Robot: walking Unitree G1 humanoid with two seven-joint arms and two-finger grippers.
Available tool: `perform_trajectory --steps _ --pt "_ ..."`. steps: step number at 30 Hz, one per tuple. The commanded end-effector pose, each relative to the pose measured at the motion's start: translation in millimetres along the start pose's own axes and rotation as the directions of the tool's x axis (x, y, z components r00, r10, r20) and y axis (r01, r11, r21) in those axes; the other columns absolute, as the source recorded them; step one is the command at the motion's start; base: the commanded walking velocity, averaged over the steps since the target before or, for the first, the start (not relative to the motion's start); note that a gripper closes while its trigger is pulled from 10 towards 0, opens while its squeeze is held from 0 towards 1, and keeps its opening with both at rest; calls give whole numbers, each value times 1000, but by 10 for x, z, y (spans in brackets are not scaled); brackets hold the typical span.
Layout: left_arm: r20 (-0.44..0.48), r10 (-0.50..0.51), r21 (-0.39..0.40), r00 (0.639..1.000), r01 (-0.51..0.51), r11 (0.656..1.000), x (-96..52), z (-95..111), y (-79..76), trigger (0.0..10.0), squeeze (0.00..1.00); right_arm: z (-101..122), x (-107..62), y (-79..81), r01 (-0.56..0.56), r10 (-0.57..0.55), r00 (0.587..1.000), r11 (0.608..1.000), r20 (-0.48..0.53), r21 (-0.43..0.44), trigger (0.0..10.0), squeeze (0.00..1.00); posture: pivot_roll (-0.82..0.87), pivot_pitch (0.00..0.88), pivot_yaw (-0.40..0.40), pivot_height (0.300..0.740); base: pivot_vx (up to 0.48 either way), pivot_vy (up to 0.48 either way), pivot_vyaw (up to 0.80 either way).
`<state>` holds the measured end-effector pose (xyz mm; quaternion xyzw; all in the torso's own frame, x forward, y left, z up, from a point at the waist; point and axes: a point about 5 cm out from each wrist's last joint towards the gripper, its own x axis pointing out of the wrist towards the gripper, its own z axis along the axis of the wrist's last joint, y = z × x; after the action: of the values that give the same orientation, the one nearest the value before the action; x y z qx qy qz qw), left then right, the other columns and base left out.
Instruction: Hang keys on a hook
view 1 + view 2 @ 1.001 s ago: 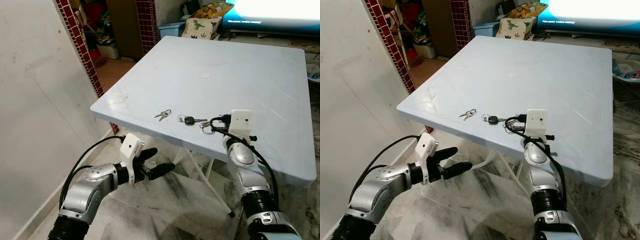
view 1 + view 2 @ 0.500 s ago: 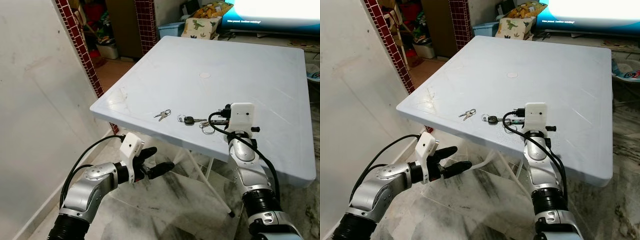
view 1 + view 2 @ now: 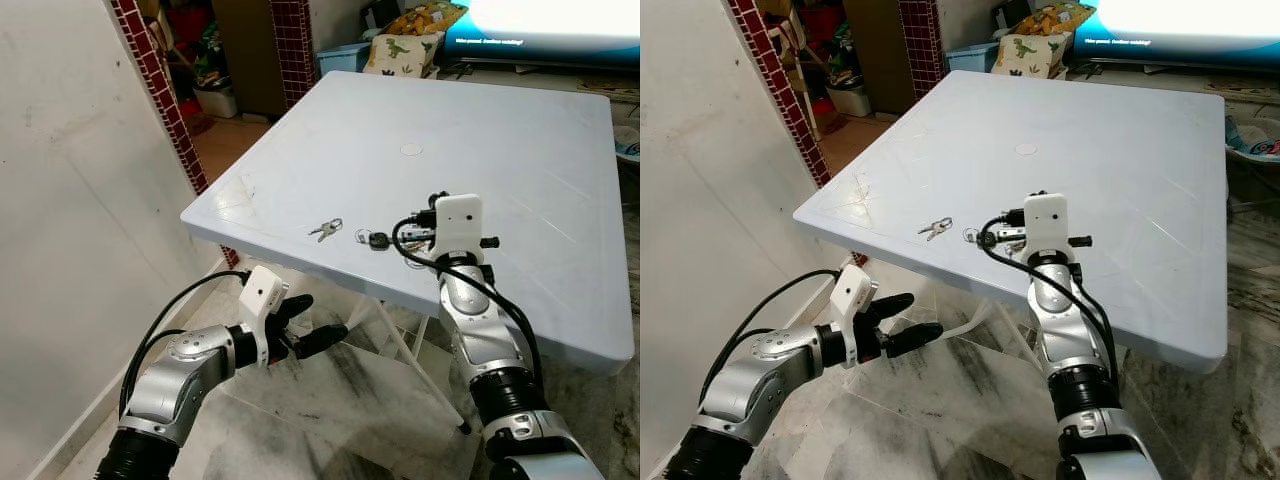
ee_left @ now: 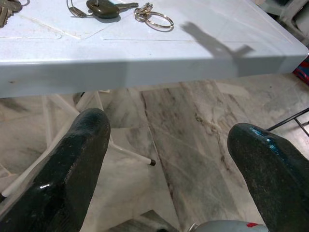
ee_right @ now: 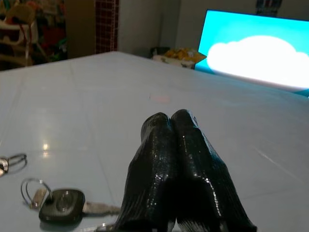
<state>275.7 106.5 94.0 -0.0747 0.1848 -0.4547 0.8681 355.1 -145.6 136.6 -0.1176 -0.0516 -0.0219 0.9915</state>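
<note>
Nearest the robot, the left claw [image 3: 312,322] hangs over the marble floor [image 3: 330,410], in front of the near edge of the worktop [image 3: 520,170]. It is released: its two black fingers [image 4: 72,169] stand wide apart with nothing between them. In its wrist view the near edge of the worktop lies ahead of it, and the white folding legs [image 3: 400,345] of the worktop stand beyond its fingertips.

Above and to that claw's right, the right claw [image 3: 1002,232] reaches over the worktop's front part. It is clenched: in the right wrist view its fingers [image 5: 178,164] press together side by side, with nothing seen gripped. The black-headed key [image 5: 63,207] with its wire ring lies flat on the worktop just beside the tips of this claw, on the claw's left. They do not touch. A little further to the left, apart from the claw, a smaller bunch of silver keys [image 3: 325,230] lies flat.

Well beyond the right claw, past the worktop's far edge, a bright screen [image 3: 545,20] glows, and a cushion with dinosaur print [image 3: 400,52] sits beside it. A brick pillar [image 3: 160,100] stands off to the left.
</note>
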Motion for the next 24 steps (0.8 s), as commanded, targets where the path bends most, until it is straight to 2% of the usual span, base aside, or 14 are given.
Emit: perform_trajectory --steps 1,2,3,4,5,12,17,24 --pt "-18 6 27 1000 -5 1000 -26 10 29 10000 0 -42 10 42 -15 14 999 1000 -42 -10 4275 0 -52 0 147 740 0 0 0" --pt "-18 6 27 1000 -5 1000 -26 11 29 10000 0 -73 0 38 -11 10 998 1000 -59 -2 5725 0 -52 0 147 740 0 0 0" --pt "-18 6 27 1000 -6 1000 -26 9 30 10000 0 -119 -16 47 -17 18 996 1000 -82 12 10000 0 -53 0 149 740 0 0 0" --pt "-19 7 28 1000 -6 1000 -26 8 31 10000 0 -160 -34 54 -21 23 995 1000 -100 21 10000 0 -53 0 149 740 0 0 0" --pt "-24 4 33 1000 -3 999 -24 1 28 10000 0 -229 -75 88 -51 57 991 997 -122 52 10000 1000 -53 0 151 740 0 0 0" --pt "-26 -3 36 1000 4 999 -17 2 20 10000 0 -270 -84 125 -63 70 988 997 -139 51 10000 1000 -54 0 155 740 0 0 0" --pt "-23 -2 35 1000 3 999 -17 12 22 10000 0 -356 -98 185 -74 79 976 997 -205 29 10000 1000 -50 0 152 740 0 0 0" --pt "-25 -1 34 1000 2 999 -27 3 18 10000 0 -358 -112 241 -87 95 975 995 -203 48 10000 1000 -48 0 152 740 0 0 0"
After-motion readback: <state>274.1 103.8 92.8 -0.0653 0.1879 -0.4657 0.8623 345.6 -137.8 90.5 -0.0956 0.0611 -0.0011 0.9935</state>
